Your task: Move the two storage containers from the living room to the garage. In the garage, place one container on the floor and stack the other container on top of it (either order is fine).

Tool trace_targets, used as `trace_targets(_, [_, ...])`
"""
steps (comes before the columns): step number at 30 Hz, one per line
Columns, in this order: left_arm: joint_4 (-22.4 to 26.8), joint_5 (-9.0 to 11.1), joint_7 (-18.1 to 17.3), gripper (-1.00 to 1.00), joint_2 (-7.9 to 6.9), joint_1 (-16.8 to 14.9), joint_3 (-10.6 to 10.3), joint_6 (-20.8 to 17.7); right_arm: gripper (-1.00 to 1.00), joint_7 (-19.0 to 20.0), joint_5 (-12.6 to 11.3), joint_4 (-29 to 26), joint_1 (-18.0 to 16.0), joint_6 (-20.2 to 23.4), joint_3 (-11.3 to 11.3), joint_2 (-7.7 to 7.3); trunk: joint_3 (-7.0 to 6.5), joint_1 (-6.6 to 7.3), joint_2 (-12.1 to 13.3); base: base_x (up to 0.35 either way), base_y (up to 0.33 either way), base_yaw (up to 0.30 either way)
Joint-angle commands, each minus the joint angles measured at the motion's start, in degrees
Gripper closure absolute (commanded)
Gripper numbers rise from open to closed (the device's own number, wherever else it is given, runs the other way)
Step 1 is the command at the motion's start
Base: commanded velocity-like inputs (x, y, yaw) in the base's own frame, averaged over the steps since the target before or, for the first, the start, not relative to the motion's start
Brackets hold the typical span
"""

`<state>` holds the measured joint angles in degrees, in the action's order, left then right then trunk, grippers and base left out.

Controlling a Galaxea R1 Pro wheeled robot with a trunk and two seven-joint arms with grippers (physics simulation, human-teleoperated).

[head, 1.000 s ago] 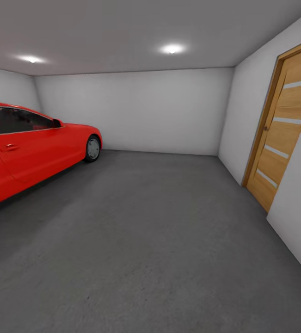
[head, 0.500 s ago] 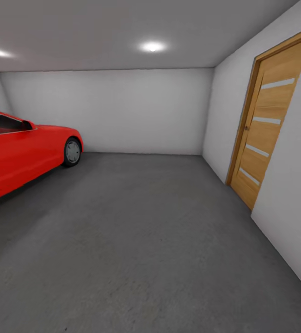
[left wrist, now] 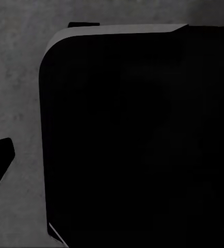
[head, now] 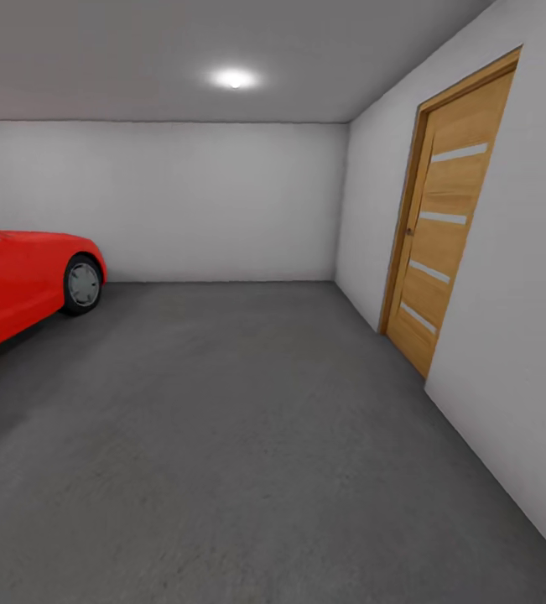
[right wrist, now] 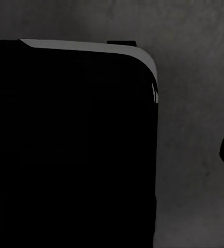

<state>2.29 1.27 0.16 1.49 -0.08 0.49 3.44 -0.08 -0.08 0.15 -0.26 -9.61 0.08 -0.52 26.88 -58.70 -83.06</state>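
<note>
While the head camera looks across the garage, I have the dark grey concrete floor (head: 247, 436) stretching ahead, the nose of the red car (head: 21, 281) at my left and a wooden plank door (head: 440, 218) in the white wall on my right, under a ceiling light (head: 235, 79). Neither storage container is anywhere in these views, so I cannot say where they stand. Both wrist cameras point down at the concrete past a big black rounded block (left wrist: 138, 139) that I take to be the robot's own base (right wrist: 70, 144). A dark tip pokes in at the edge of each wrist view, perhaps a finger, but I cannot tell whether either pair of jaws is parted or closed, or whether they hold anything. My reading is that this is a driving stage inside the garage, with no stack in sight. Next I would need to steer for the door and keep wide of the car.
</note>
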Motion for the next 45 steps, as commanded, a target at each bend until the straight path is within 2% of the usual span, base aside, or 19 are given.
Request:
trace_targets(1, [-0.01,0.13,0.02,-1.0,0.01,-0.01,0.03,0.17,-1.0,-0.01,-0.01,0.02,-0.02,-0.16,0.01,0.0,0.05,-0.03,-0.02,0.322,0.0,-0.243])
trace_targets(9, [-0.01,0.13,0.02,-1.0,0.01,-0.01,0.03,0.17,-1.0,-0.01,0.0,0.02,0.0,0.06,0.01,0.0,0.05,-0.03,-0.02,0.322,0.0,-0.094])
trace_targets(45, [-0.01,0.13,0.02,-1.0,0.01,-0.01,0.03,0.17,-1.0,-0.01,0.08,0.64,0.0,0.03,0.01,-0.02,0.05,-0.03,-0.02,0.322,0.0,-0.001])
